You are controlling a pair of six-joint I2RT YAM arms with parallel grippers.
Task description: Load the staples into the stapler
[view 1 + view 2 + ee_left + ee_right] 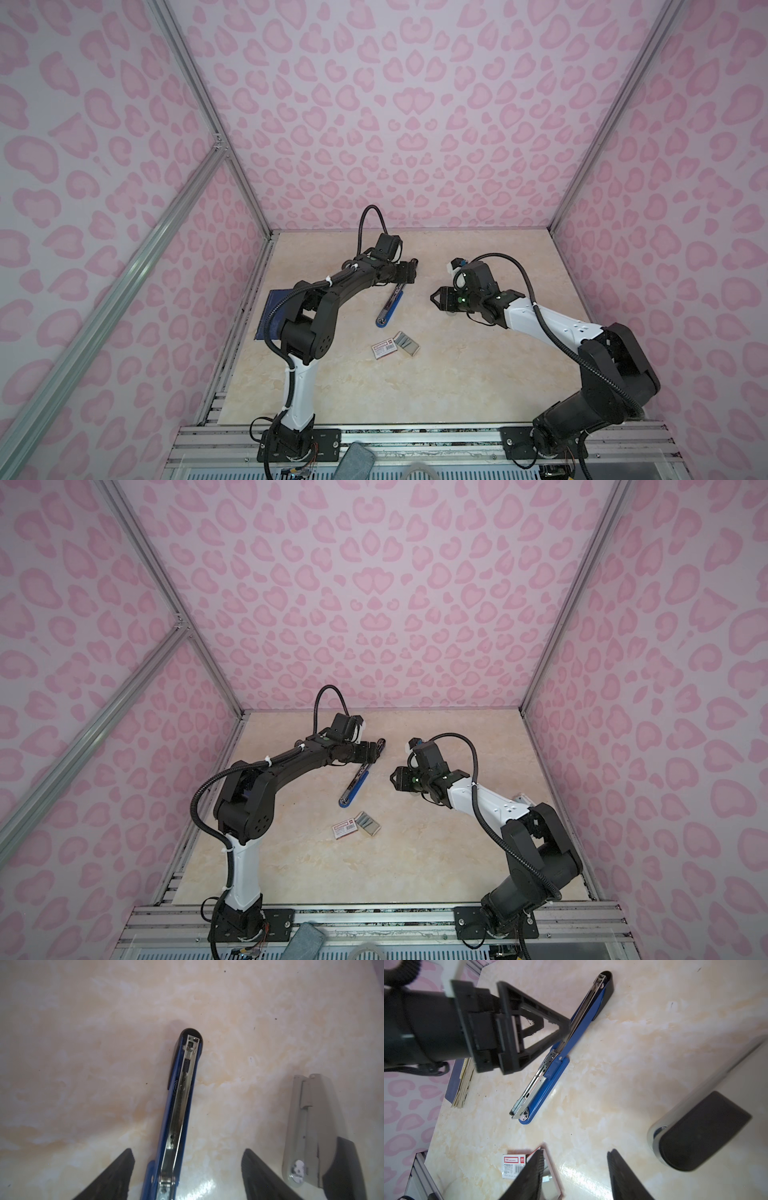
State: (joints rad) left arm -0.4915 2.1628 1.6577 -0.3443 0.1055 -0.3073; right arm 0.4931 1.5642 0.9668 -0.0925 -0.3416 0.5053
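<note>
Currently, at the far left of the marble-look table, a dark blue booklet lies flat at the edge, partly under the left arm. Next over, the left gripper hangs above the blue stapler. Its claw is spread, with 2 fingers straddling the stapler's flipped-back top arm. Table shows on both sides in the left wrist view, so nothing is pinched. The right wrist view puts 1 fingertip right at that arm's metal rail, but contact cannot be confirmed. The stapler lies opened out flat in 1 long diagonal line, metal insides facing up and the black-capped tip at the far end. The staples are thin grey strips sitting in their tray, on the table in front of the stapler and apart from it. The tray is just beside the white box with the red label, as seen in both top views. The right gripper is off the table and apart from the left one, claw spread with only table and the tray's edge showing between the fingers. The wrist views also show a grey stapler with a black end lying on the table near the right gripper.
</note>
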